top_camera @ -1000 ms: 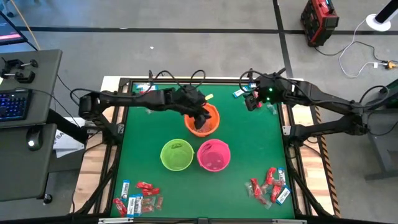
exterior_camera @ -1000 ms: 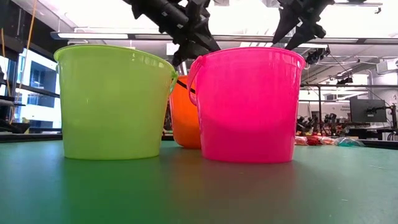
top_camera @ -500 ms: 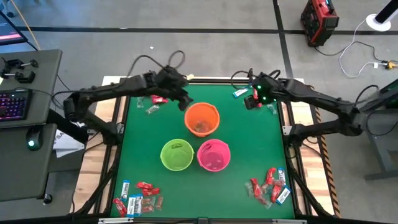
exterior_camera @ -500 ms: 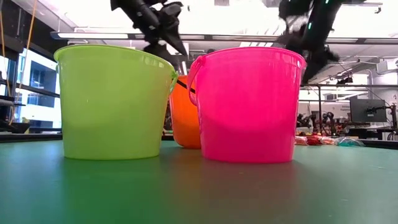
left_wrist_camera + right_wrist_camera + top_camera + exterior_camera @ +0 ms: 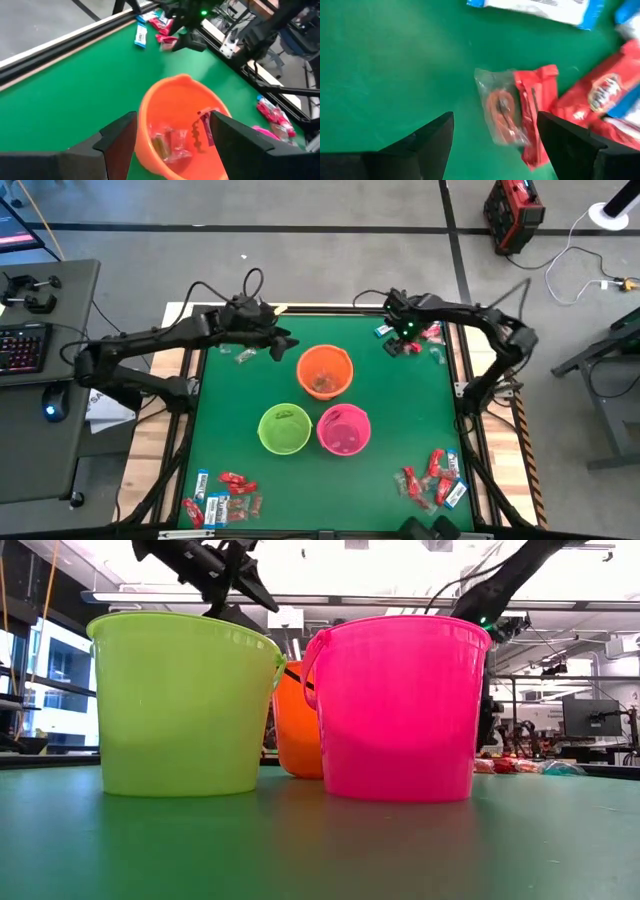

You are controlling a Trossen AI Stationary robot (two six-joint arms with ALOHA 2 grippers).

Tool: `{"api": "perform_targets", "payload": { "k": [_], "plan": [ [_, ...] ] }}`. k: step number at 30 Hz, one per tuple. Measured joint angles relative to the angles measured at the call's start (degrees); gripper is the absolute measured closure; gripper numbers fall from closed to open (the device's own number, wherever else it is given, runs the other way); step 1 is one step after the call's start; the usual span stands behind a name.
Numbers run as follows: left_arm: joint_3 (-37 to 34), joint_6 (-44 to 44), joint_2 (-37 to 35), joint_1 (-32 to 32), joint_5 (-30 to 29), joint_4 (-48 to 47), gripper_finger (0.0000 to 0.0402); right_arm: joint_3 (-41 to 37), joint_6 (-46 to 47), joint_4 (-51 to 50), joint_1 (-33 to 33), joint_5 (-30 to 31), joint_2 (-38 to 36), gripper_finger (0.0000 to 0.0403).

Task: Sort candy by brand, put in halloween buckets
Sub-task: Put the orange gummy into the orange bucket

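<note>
Three buckets stand on the green table: the orange bucket [image 5: 324, 372], the lime green bucket [image 5: 284, 428] and the hot pink bucket [image 5: 343, 429]. The orange bucket [image 5: 180, 125] has a few wrapped candies on its floor. My left gripper [image 5: 283, 343] [image 5: 172, 117] is open and empty, just left of the orange bucket and above its rim. My right gripper [image 5: 400, 345] [image 5: 495, 117] is open, low over the far-right candy pile. Its fingers stand on either side of a clear-wrapped candy [image 5: 502, 112], with a red candy [image 5: 537, 110] beside it.
More candy lies in piles at the far left [image 5: 245, 352], near left [image 5: 222, 498] and near right [image 5: 432, 478]. A blue-and-white candy [image 5: 540, 7] lies beyond the clear one. The green mat between the buckets and the piles is bare.
My left gripper has risen out of the orange bucket and drawn back toward the table's far-left side. My right gripper has come down toward the far-right candy pile, and its arm has folded in closer over the table's far-right corner.
</note>
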Motion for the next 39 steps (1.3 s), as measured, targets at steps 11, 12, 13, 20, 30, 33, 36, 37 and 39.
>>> {"api": "perform_targets", "payload": {
  "k": [11,12,13,20,30,33,36,37,39],
  "plan": [
    [-0.02,0.61,-4.42,-2.03,-4.81,0.80,0.0161,0.11,0.32,0.16,0.44,-0.44,2.74,0.0294],
    [-0.02,0.96,-5.44,-1.82,-5.65,0.80,0.0161,0.11,0.45,-0.01,0.44,-0.45,2.38,0.0324],
    [-0.02,1.51,-6.54,-1.48,-6.40,0.77,0.0161,0.11,0.45,-0.17,0.42,-0.50,1.92,0.0355],
    [-0.02,2.33,-14.62,1.62,-10.50,0.75,0.0161,0.11,0.48,-0.91,0.44,-0.88,-3.75,0.0380],
    [-0.02,5.15,-22.39,4.56,-15.69,0.55,0.0161,1.94,12.57,12.02,9.09,-19.30,-21.33,0.0400],
    [-0.02,5.70,-21.86,5.22,-16.55,0.51,0.0161,2.07,17.15,24.43,16.61,-21.24,-22.27,0.0401],
    [-0.02,5.45,-20.42,5.57,-16.55,0.51,0.0161,2.07,18.92,33.38,23.17,-20.10,-20.23,0.0401],
    [-0.02,5.25,-19.82,5.57,-16.54,0.46,0.0161,2.07,19.14,35.67,24.83,-19.32,-19.15,0.0400],
    [-0.02,5.21,-18.72,5.57,-16.24,0.69,0.0161,2.01,19.10,38.15,27.42,-17.92,-16.95,0.0398]
  ]
}}
